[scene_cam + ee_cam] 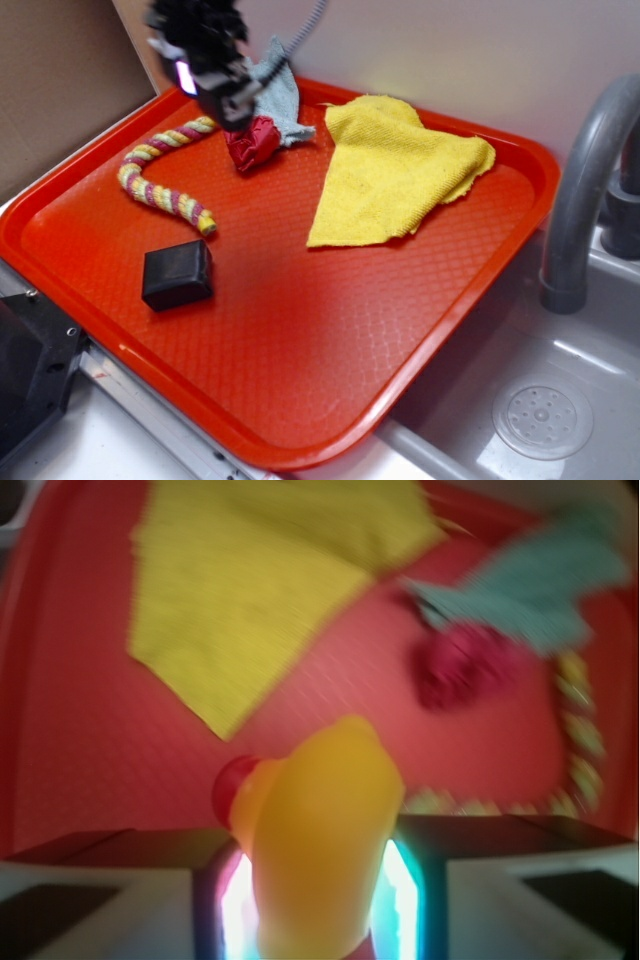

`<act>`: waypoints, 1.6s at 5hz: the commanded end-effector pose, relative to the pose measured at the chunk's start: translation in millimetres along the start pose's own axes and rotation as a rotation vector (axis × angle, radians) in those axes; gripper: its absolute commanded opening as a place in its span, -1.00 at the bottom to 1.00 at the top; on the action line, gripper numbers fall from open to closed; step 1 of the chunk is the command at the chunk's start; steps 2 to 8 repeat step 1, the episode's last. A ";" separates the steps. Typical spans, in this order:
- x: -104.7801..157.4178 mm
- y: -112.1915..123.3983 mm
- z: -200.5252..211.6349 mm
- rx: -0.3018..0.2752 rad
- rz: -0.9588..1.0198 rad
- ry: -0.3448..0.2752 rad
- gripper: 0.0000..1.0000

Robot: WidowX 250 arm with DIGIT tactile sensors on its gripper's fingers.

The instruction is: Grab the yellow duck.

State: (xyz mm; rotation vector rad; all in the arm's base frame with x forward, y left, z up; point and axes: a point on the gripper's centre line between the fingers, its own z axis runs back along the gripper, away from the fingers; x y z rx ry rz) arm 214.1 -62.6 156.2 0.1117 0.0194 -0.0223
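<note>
A: Claw (320,880) status?
B: Clenched on the yellow duck (318,850), raised over the tray's (300,380) far-left corner. Grab looked done, nothing obvious left.
A: Views differ?
B: Wrist cam showed duck btwn fingers; ext. view hid it, but showed black box (177,274) nr left edge.

On the one red tray (300,400) lie one yellow cloth (390,170), one grey-blue cloth (280,95), one red crumpled piece (252,145), one striped rope (160,185) and one black box (178,275). One yellow duck (320,830) sits in the one gripper (320,900) above the tray. Beside the tray stand one grey faucet (585,190) and one sink drain (542,415).
</note>
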 end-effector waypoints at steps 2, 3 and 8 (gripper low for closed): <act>-31.5 4.7 22.1 -0.118 0.101 0.001 -1.00; -31.5 4.7 22.1 -0.118 0.101 0.001 -1.00; -31.5 4.7 22.1 -0.118 0.101 0.001 -1.00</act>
